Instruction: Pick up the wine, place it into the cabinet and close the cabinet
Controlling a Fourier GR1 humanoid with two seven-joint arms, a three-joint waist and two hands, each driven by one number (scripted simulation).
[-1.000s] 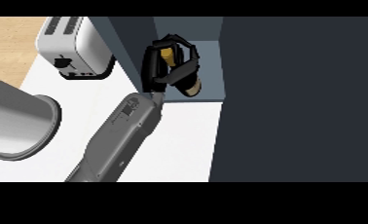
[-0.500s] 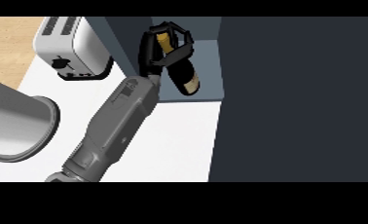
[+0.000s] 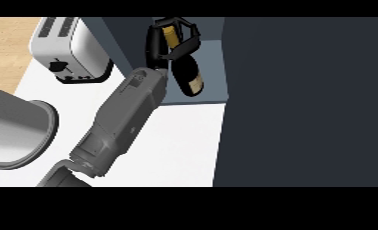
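**A:** Where's the wine [image 3: 189, 73] at right now?

**B:** Already inside the open cabinet [image 3: 212, 66]. The left hand [image 3: 154, 49] has its fingers curled round the neck.

**A:** So just let go?

**B:** Nah. From this steep angle I can't tell if the base is actually down on the shelf. I'd settle it upright first, then uncurl and back the hand straight out so it doesn't clip the neck. Door comes after.

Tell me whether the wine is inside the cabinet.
Inside. The wine shows within the cabinet, in its open compartment, its neck gripped by the curled left hand. Whether it rests on the shelf: cannot tell.
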